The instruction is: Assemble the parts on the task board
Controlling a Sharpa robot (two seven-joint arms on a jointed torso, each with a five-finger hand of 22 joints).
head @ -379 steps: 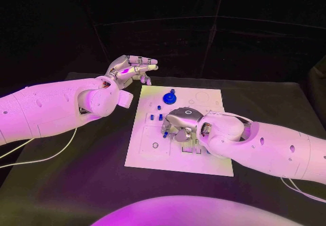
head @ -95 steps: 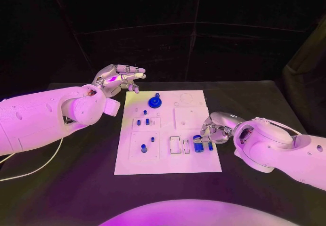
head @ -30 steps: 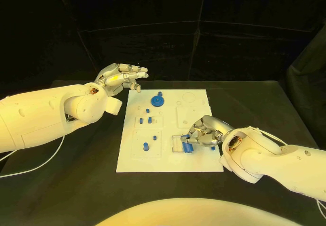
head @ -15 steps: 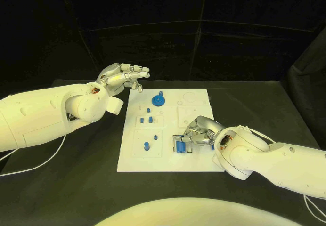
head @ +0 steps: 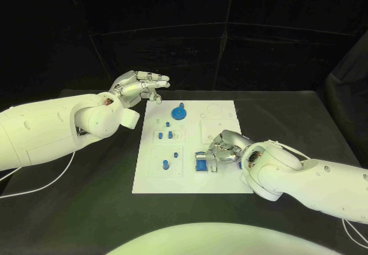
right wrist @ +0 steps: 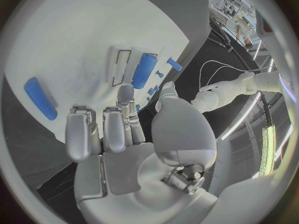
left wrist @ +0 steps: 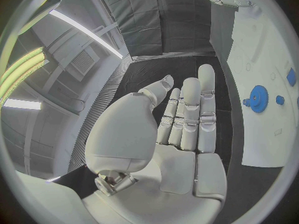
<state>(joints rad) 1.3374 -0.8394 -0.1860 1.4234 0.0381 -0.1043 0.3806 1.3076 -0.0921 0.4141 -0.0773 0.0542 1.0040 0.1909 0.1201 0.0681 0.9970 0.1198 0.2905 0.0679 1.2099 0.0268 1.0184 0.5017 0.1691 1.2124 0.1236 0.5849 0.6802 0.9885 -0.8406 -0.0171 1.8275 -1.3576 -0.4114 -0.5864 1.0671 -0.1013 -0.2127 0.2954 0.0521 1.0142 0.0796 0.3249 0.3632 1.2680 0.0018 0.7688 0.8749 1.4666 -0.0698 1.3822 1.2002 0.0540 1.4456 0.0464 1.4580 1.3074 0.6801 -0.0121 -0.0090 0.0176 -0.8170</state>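
White rectangular task board [head: 187,180] central on black desk [head: 307,122], right hand [head: 222,150] over it, fingers curled beside blue cylindrical part [head: 201,162], hold unclear, left hand [head: 140,87] raised past board's far corner, fingers apart, empty, blue gear-shaped part [head: 178,112] near far edge.

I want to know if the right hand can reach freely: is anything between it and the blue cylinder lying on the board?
Nothing visible. The right hand sits right over the blue cylinder on the task board, fingers beside it.

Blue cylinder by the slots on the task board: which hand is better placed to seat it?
Right hand: it hovers at the blue cylinder. The left hand is raised beyond the task board's far corner.
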